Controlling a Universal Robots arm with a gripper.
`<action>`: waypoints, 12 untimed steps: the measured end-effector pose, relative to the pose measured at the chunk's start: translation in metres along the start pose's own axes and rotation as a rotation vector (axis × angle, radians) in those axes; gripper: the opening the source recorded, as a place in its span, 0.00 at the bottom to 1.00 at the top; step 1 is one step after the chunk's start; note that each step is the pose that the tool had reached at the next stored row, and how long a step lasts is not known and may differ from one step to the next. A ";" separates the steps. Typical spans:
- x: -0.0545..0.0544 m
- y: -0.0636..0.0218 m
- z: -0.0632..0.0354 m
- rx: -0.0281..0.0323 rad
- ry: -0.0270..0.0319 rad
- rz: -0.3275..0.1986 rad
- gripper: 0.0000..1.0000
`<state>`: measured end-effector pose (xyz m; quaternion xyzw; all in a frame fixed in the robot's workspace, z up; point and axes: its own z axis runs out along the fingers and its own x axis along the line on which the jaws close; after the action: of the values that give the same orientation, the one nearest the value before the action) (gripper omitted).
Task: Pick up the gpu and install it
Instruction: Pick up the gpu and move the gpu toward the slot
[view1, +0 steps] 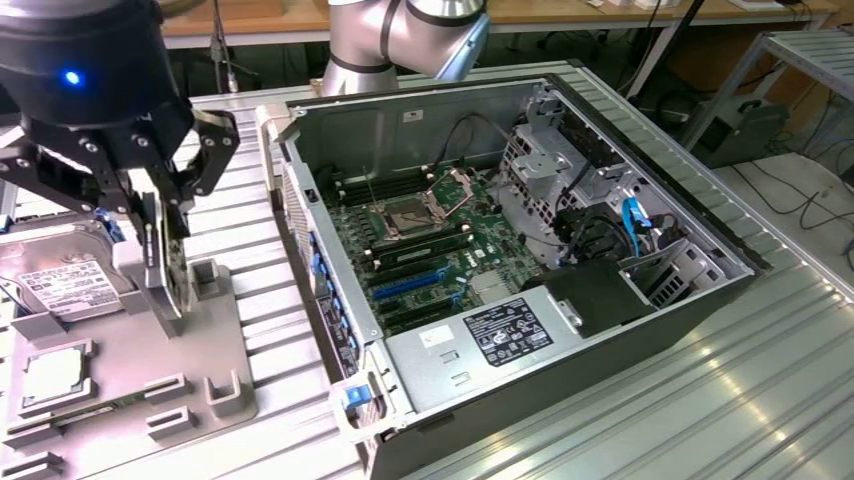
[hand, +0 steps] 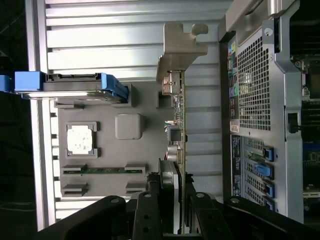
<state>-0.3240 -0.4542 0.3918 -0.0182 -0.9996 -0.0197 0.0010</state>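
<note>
Gpu (view1: 163, 290) (hand: 176, 132) stands on edge, upright, at the PC-side edge of the grey tray (view1: 200, 420) (hand: 150, 150), on the exterior view's left. In the wrist view the green board is seen edge-on, with the silver bracket at the end away from the gripper. Cannot tell whether the card is clear of its tray slot.

Gripper (view1: 158, 245) (hand: 177, 205) is over the tray with its black body pointing straight down. Its fingers (view1: 144, 215) (hand: 150, 212) are closed in on both faces of the card, pinching it at the end opposite the bracket. The arm (view1: 400, 40) shows as silver-grey links behind the case, at the top of the exterior view.

Also on the tray:
- The hard drive (view1: 60, 285) (hand: 75, 87), with blue rails, is just beside the gpu.
- The CPU chip (view1: 54, 375) (hand: 81, 139) sits in a square pocket.
- The RAM stick (hand: 102, 170) lies in its clips.

The open PC case (view1: 667, 230) (hand: 255, 90) lies on its side on the ribbed metal table (view1: 667, 400) (hand: 100, 45), just beside the tray. The motherboard (view1: 427, 250) faces up.
</note>
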 end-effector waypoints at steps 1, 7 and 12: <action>0.000 0.0002 -0.0046 0.0000 0.0000 0.000 0.28; 0.000 0.0012 -0.0317 0.0001 0.0002 0.000 0.28; -0.002 0.0016 -0.0397 -0.0002 -0.0003 0.000 0.28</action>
<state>-0.3215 -0.4542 0.4315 -0.0181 -0.9996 -0.0198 0.0009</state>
